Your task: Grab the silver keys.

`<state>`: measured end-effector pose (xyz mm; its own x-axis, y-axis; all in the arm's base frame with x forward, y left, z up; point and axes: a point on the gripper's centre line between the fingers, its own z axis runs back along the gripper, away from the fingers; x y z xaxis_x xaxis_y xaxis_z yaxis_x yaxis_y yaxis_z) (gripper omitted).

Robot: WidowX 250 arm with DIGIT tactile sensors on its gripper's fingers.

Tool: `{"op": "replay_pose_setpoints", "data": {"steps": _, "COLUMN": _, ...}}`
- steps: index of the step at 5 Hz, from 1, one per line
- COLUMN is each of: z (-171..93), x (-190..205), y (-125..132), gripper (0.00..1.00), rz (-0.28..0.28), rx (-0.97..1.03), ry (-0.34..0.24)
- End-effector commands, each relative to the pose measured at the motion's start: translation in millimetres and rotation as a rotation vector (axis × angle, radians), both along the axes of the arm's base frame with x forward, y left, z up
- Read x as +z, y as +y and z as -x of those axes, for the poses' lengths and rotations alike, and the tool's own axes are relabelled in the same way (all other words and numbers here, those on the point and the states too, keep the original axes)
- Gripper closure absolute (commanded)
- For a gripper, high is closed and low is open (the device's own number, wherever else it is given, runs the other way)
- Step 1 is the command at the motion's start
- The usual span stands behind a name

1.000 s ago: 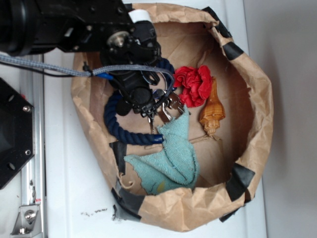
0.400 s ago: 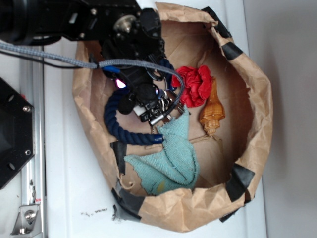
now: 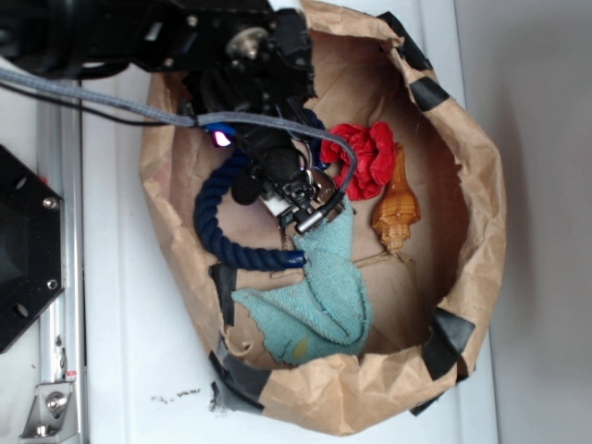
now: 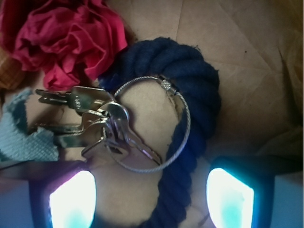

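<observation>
Pincer (image 4: 151, 192) spread wide over silver keys (image 4: 102, 128) — about five on one wire ring — beside blue rope (image 4: 190, 95).

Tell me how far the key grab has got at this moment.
Done: the gripper is down inside the paper bag, over the silver keys. In hand: the wrist view shows both fingertips apart, wide of the wire ring, which lies partly on the blue rope; nothing is pinched. Left: close on the keys and lift them clear of the rope and the teal cloth.
</observation>
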<state>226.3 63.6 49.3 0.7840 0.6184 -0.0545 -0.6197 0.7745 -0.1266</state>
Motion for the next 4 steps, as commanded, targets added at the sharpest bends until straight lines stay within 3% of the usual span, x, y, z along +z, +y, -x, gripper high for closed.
{"op": "replay_pose_setpoints", "data": {"steps": 1, "z": -9, "x": 3, "y": 16, "gripper": 0.00, "rz": -0.039, "rx": 0.046, "ry": -0.028}}
{"op": "replay_pose_setpoints", "data": {"steps": 4, "z": -14, "x": -12, "y": 24, "gripper": 0.00, "rz": -0.060, "rx": 0.054, "ry": -0.032}}
